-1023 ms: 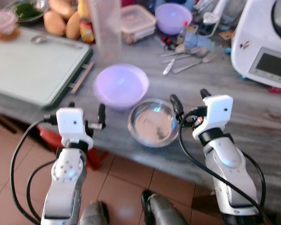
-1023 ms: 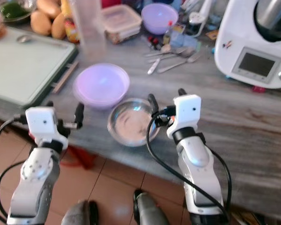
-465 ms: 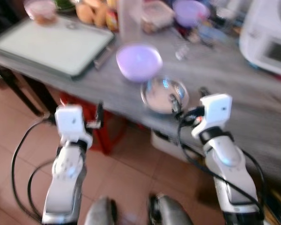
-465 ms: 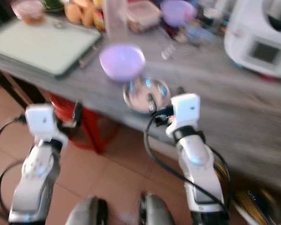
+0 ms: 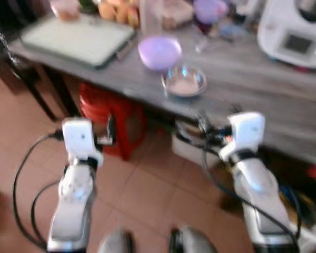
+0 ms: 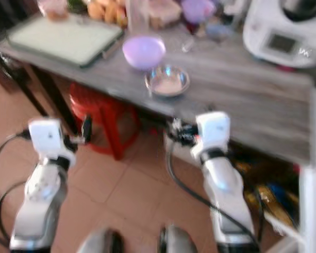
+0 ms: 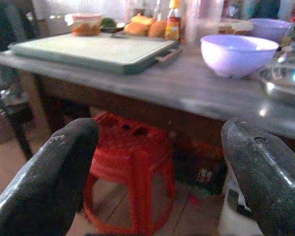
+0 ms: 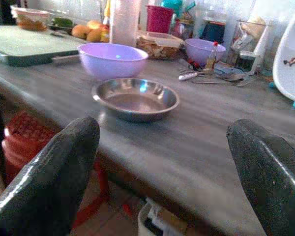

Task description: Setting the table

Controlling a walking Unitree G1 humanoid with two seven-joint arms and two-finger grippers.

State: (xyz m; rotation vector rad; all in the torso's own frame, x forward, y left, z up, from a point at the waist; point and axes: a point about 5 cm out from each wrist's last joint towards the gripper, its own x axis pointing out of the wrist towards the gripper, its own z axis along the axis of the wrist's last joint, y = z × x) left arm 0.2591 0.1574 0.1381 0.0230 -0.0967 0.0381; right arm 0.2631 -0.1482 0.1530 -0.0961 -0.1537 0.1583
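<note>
A light purple bowl (image 5: 159, 51) and a shallow steel bowl (image 5: 184, 81) sit side by side near the front edge of the grey wooden table (image 5: 263, 100). The right wrist view looks across the steel bowl (image 8: 135, 98) to the purple bowl (image 8: 112, 59) behind it. My left gripper (image 5: 95, 129) is open and empty, held over the floor short of the table, level with its edge. My right gripper (image 5: 213, 124) is also open and empty, above table height and in front of the steel bowl. Wide gaps between the fingers show in both wrist views.
A green board (image 5: 79, 39) covers the table's left end, with fruit and bottles behind it. A red stool (image 5: 108, 110) stands under the table. Farther back lie cutlery (image 8: 206, 77), a second purple bowl (image 8: 205, 50) and a white appliance (image 5: 292, 31). Tiled floor lies under my arms.
The whole view has pulled back from the table: the bowls, once right before my grippers, are now well ahead. Both grippers stay open and empty.
</note>
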